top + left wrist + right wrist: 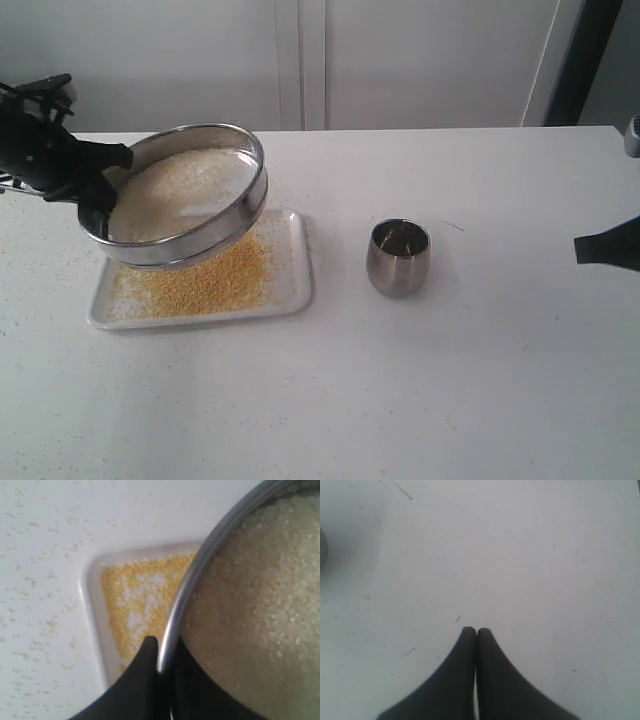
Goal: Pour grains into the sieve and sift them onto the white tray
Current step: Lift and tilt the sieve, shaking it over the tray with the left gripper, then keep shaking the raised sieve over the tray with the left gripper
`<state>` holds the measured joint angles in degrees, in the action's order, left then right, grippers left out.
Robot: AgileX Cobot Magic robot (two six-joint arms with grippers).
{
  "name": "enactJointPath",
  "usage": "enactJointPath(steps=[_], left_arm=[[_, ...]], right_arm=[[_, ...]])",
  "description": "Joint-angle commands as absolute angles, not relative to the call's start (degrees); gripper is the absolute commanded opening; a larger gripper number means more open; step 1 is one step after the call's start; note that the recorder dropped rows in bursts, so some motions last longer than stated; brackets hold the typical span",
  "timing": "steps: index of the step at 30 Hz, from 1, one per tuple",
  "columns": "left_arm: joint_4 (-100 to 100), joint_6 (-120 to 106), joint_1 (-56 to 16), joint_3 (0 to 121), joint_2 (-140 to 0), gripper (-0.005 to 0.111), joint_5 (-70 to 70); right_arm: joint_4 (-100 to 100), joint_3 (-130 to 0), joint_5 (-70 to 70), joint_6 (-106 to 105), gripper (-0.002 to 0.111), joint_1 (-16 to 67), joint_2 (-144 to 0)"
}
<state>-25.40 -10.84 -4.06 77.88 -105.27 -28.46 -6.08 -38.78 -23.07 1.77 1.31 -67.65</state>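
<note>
Most yellow grains [205, 283] lie on the tray [303, 262] near the table's [420, 400] left edge; sifting looks nearly done. Just above, the left gripper [161, 652] clamps the tilted sieve [215, 240] by its rim, whitish grains retained; the right gripper [476, 630], fingers together and empty, hangs near the right edge. White speckled table; pale wall [400, 60] behind.

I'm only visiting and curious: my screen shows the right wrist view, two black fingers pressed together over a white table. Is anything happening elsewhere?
Observer: Yes, the left fingers grip the sieve by its rim, holding it tilted above the white tray.
Visitor: What's inside it?
Observer: Whitish rice-like grains; golden-yellow granules lie on the tray beneath.
Visitor: Anything else?
Observer: A small steel cup stands upright beside the tray, apart from it.
</note>
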Motion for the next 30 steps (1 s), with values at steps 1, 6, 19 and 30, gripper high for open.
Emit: enactJointPath(steps=[1, 6, 19, 30], left_arm=[[-18.47, -29.36, -6.98, 79.05, -103.81, 0.0, -32.9], [-11.05, 0.88, -4.44, 79.05, -103.8, 0.0, -27.6], [-4.02, -10.25, -8.61, 82.42, -102.34, 0.0, -33.74], [-6.96, 6.1, -1.89, 82.39, -102.69, 0.0, -30.07]], right_arm=[[-6.02, -38.56, -22.63, 1.45, 0.0, 0.96, -67.19], [-6.02, -38.56, -22.37, 1.45, 0.0, 0.96, -67.19], [-6.02, -38.56, -22.49, 1.8, 0.0, 0.96, -67.19], [-6.02, -38.56, -22.63, 2.4, 0.0, 0.96, -67.19]])
